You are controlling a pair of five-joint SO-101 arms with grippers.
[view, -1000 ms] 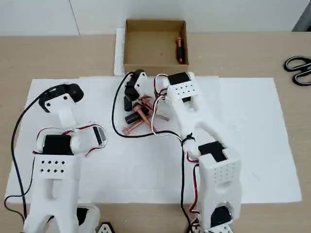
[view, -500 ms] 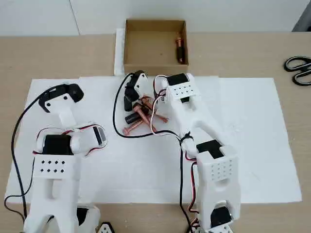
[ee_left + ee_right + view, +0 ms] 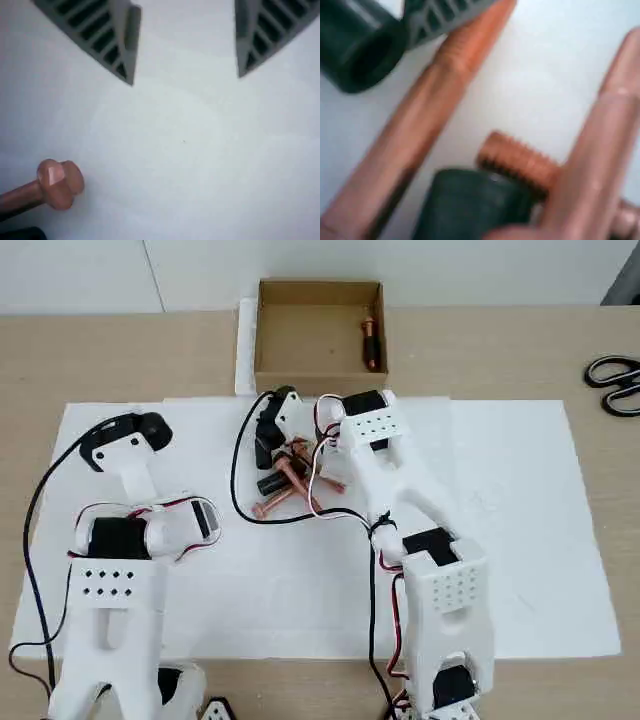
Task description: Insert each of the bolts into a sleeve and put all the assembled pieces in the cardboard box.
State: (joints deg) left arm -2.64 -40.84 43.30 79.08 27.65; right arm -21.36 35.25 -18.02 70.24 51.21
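Tabletop seen from above, with two white robot arms reaching over a white paper sheet (image 3: 520, 540). At the middle of the sheet the right gripper (image 3: 270, 445) sits low over a small heap of copper bolts (image 3: 285, 490) and black sleeves (image 3: 272, 482), just on the near side of the cardboard box (image 3: 320, 285). Whether it is spread or pinching anything cannot be told. Its wrist view, very close, shows bolts lying crossed and touching among the sleeves. One copper piece (image 3: 370, 338) already lies along the right wall inside the box. The left gripper (image 3: 185, 72) hangs over bare paper to the left of the heap, jaws spread wide and holding nothing, with a single bolt head (image 3: 60, 182) just beside it. Judging by this, the step in hand is picking a part from the heap for another assembly, and most of the work remains. The next move calls for singling out one bolt or sleeve without dragging its neighbours along.
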